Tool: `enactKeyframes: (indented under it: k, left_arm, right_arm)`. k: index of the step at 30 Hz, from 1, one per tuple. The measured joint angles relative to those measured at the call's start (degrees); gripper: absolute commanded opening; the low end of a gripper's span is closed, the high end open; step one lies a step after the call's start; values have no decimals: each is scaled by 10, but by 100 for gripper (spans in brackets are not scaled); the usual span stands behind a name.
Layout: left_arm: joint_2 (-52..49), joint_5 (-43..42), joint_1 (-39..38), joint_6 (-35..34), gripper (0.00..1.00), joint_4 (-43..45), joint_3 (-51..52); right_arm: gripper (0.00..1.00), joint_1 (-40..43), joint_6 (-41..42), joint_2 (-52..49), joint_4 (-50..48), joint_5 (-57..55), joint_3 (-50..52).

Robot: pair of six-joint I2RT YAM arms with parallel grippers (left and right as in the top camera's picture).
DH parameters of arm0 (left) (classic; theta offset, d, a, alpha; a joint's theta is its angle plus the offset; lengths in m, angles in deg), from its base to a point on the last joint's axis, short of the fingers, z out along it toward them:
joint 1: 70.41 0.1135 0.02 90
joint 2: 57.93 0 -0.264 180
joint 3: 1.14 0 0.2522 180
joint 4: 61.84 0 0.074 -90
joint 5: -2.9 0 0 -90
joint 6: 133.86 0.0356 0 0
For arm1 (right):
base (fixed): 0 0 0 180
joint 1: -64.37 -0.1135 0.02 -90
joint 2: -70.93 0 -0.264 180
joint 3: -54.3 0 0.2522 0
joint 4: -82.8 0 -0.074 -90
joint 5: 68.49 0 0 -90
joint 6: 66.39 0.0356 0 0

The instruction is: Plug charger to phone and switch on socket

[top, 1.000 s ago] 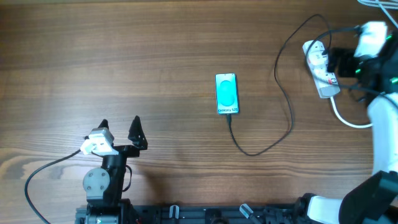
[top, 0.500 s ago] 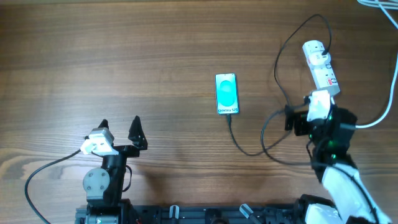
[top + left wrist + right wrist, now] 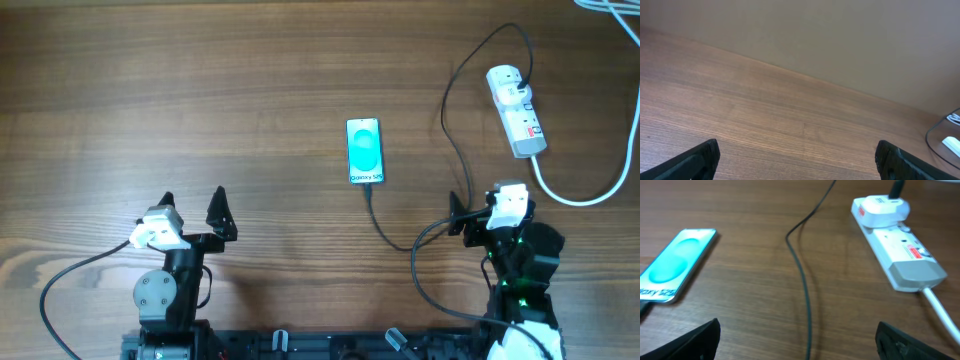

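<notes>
The phone (image 3: pixel 364 150) lies flat at mid-table, its turquoise screen up; it also shows in the right wrist view (image 3: pixel 675 265). The charger cable (image 3: pixel 462 170) runs from the phone's near end in a loop to its white plug head (image 3: pixel 505 78), which sits in the socket (image 3: pixel 520 120). In the right wrist view the cable (image 3: pixel 802 280) passes between my fingers and the socket (image 3: pixel 900 250) shows red marks. My right gripper (image 3: pixel 482 207) (image 3: pixel 800 345) is open and empty, over the cable. My left gripper (image 3: pixel 192 205) (image 3: pixel 800 160) is open and empty, far left of the phone.
The socket's thick white cord (image 3: pixel 585 195) curves off to the right edge. Another white cable (image 3: pixel 610 12) crosses the far right corner. The arm bases stand along the front edge (image 3: pixel 330 345).
My right arm has drawn back from the socket at the far right toward the table's front edge. The socket now lies uncovered. The left arm and the phone have not moved.
</notes>
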Motion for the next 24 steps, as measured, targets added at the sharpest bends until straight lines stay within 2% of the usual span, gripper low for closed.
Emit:
enactKeyframes:
  k: [9,14,19,24]
  left_arm:
    - [0,0,0,0,100,0,0]
    - [0,0,0,0,100,0,0]
    - [0,0,0,0,100,0,0]
    - [0,0,0,0,100,0,0]
  right_arm:
    - [100,-55,7,232,159,-39,2]
    - [100,-75,9,341,159,-56,2]
    - [100,-94,9,402,158,-62,2]
    - [100,-95,9,408,160,-62,2]
